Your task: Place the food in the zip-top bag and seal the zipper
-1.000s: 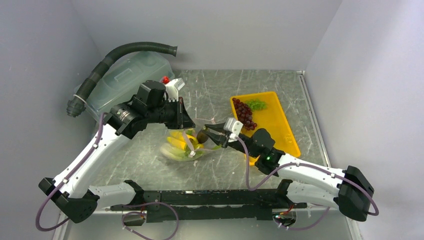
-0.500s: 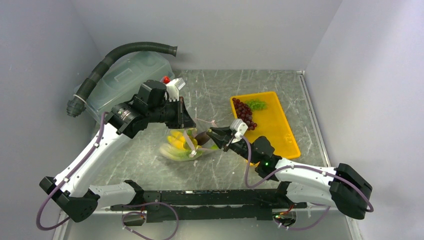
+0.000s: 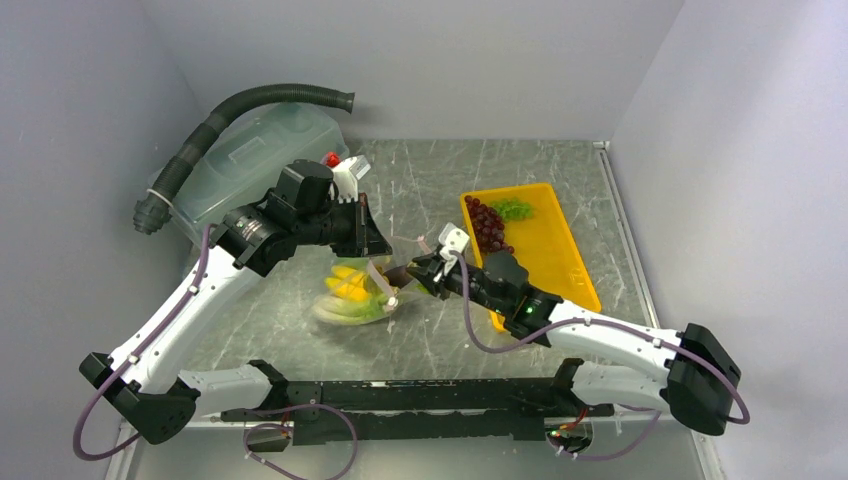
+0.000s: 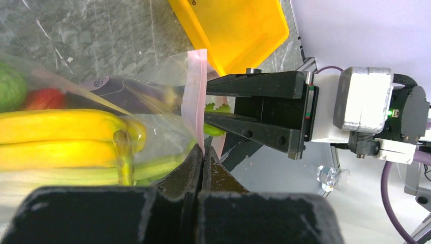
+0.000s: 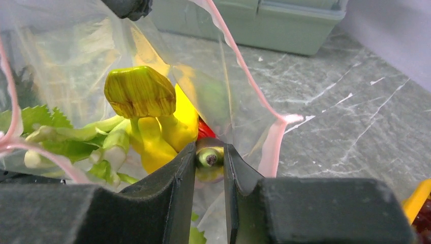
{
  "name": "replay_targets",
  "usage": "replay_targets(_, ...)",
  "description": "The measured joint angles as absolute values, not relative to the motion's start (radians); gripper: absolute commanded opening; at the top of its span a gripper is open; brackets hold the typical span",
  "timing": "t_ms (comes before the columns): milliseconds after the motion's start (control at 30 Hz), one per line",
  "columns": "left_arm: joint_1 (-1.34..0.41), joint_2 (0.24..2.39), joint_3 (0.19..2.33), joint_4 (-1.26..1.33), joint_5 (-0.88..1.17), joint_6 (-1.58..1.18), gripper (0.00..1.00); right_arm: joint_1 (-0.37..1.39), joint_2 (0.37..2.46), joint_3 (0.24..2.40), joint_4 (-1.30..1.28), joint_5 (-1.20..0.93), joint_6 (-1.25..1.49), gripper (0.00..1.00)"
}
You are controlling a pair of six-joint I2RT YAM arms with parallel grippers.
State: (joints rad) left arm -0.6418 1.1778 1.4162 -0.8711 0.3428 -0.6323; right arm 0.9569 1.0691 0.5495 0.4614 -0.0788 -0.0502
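Observation:
The clear zip-top bag (image 3: pixel 352 296) hangs from my left gripper (image 4: pixel 203 154), which is shut on the pink zipper (image 4: pixel 195 101) and holds the mouth up. Inside lie yellow bananas (image 4: pixel 56 127), a red pepper (image 4: pixel 43 97), pale celery (image 4: pixel 101 175) and a round green vegetable (image 4: pixel 9 89). My right gripper (image 5: pixel 209 151) is shut on the green stem of the purple eggplant (image 4: pixel 133 89), whose body is past the bag's mouth. In the top view this gripper (image 3: pixel 408 272) meets the bag's right end. Dark grapes (image 3: pixel 488 227) and leafy greens (image 3: pixel 514 209) lie on the tray.
The yellow tray (image 3: pixel 556 250) stands right of the bag, close behind my right arm. A translucent lidded tub (image 3: pixel 250 150) and a black ribbed hose (image 3: pixel 230 108) fill the back left corner. A small red thing (image 3: pixel 330 159) sits by the tub.
My right gripper has moved down with the eggplant, pushing it into the bag's mouth. The bag has shifted a little left; my left gripper stays shut on the zipper.

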Motion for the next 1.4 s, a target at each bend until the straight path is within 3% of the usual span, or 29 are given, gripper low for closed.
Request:
replay_targets(67,-0.641,1.178,1.416,-0.871,0.343,-0.632,0.0,0.956,1.095,0.6,0.392,-0.085,-0.051,0.09)
replay_targets(867,-0.64,1.177,1.416,-0.851,0.338,-0.621,0.0,0.944,1.031,0.887,-0.064,-0.088,-0.052,0.09)
replay_targets(1400,-0.64,1.177,1.413,-0.838,0.334,-0.62,0.0,0.937,1.11,0.909,-0.093,-0.09,-0.052,0.09)
